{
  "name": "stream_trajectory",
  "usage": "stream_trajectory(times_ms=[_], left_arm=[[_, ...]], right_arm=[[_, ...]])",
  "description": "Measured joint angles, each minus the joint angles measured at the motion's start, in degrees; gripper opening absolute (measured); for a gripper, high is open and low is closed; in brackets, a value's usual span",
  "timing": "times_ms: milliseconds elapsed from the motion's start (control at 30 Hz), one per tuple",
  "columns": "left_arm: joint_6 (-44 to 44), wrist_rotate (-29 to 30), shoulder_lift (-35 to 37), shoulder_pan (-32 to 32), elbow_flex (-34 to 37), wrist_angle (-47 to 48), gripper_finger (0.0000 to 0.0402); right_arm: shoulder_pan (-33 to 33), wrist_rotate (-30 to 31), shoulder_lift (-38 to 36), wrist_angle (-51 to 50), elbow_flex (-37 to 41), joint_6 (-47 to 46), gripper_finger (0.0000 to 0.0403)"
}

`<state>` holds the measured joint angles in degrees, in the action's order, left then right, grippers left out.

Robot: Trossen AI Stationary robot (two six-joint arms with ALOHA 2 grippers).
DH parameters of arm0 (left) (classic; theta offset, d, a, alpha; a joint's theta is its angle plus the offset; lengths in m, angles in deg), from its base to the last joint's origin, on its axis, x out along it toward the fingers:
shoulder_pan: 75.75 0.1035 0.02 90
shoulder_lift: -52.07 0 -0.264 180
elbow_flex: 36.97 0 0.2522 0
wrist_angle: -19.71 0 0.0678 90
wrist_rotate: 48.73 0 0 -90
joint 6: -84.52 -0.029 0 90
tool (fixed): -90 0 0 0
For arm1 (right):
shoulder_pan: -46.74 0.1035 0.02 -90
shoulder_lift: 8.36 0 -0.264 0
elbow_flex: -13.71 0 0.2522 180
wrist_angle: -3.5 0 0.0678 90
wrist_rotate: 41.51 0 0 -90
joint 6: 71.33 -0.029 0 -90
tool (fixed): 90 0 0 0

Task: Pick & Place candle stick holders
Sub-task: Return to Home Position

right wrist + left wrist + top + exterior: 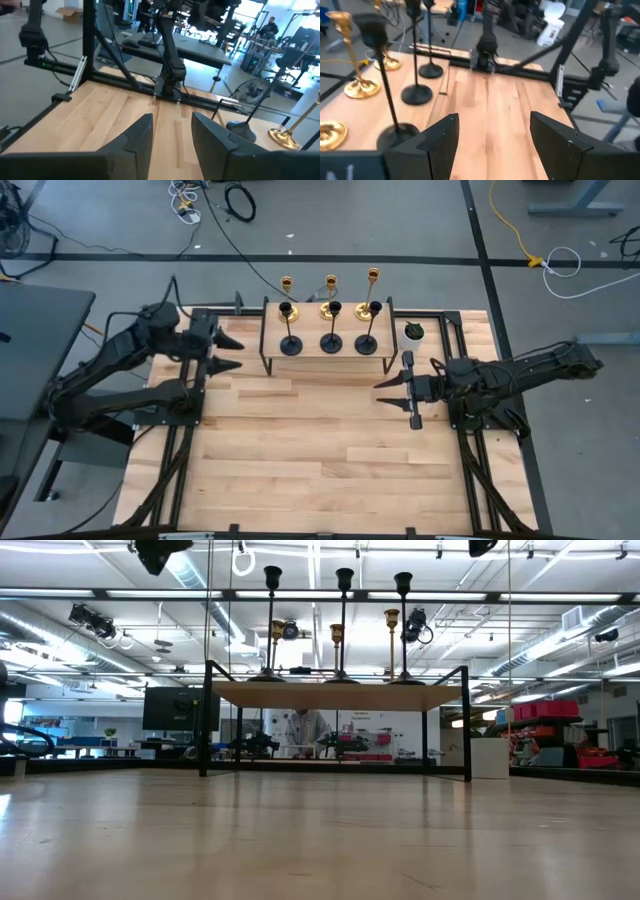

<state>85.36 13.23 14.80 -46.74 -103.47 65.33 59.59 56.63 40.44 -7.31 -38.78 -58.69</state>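
Evidently released, the left gripper (pixel 232 353) hovers with its two dark fingers spread wide, just beside the left end of the small wooden shelf on a black metal frame (pixel 308 330). The right gripper (pixel 398 402) hangs with fingers parted too, near the shelf's right front leg. On the shelf, three matte black candle stick holders (pixel 331 343) stand upright in front and three shiny gold candle stick holders (pixel 330 281) behind. A small white pot with a green plant (pixel 413 333) sits by the shelf's right end.
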Motion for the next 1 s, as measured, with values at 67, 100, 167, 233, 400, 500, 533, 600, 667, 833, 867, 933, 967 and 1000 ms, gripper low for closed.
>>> stream_trajectory(times_ms=[67,100,167,233,400,500,533,600,667,833,867,933,967,1000], left_arm=[[0.05,0.90,1.52,-1.56,0.13,1.13,0.0245],[0.26,1.20,2.52,-2.42,0.62,0.07,0.0245],[0.29,1.53,5.33,-4.25,2.96,-3.41,0.0245],[1.22,3.35,8.76,-6.12,6.63,-6.97,0.0245],[6.87,12.57,17.69,-10.24,18.80,-15.03,0.0245],[9.60,20.59,21.56,-12.78,25.92,-20.31,0.0245],[10.32,23.07,22.24,-13.85,28.34,-23.60,0.0245],[11.29,27.40,22.80,-16.17,33.10,-31.51,0.0245],[11.00,30.00,22.63,-18.44,36.89,-38.24,0.0245],[10.18,35.51,22.10,-23.40,41.89,-40.94,0.0245],[10.04,36.87,22.11,-24.16,42.52,-41.21,0.0245],[9.04,38.71,22.13,-25.53,43.51,-41.56,0.0245],[8.26,39.14,22.21,-26.11,43.90,-41.50,0.0245],[7.61,39.52,22.28,-26.67,43.98,-40.93,0.0245]], right_arm=[[-0.40,0.00,0.00,0.34,0.01,-0.24,0.0135],[-0.60,0.00,0.00,0.54,0.01,-0.86,0.0135],[-1.12,-0.01,0.00,0.80,-0.01,-2.11,0.0135],[-1.62,0.00,0.00,0.67,-0.01,-3.49,0.0135],[-2.63,0.00,0.00,0.80,0.00,-4.68,0.0135],[-3.33,0.63,0.08,2.88,0.00,-5.18,0.0135],[-3.58,1.72,0.20,4.12,-0.01,-5.73,0.0135],[-4.07,4.64,0.55,6.22,-0.01,-6.54,0.0135],[-4.63,6.70,1.29,7.93,-0.08,-6.66,0.0135],[-6.25,3.88,4.03,10.63,-0.08,-6.34,0.0135],[-6.51,2.51,4.76,10.89,-0.08,-6.55,0.0135],[-7.12,1.33,6.33,11.06,-0.08,-7.39,0.0135],[-7.43,1.79,6.99,10.83,-0.08,-7.73,0.0135],[-7.77,2.52,7.67,10.74,-0.08,-8.13,0.0135]])
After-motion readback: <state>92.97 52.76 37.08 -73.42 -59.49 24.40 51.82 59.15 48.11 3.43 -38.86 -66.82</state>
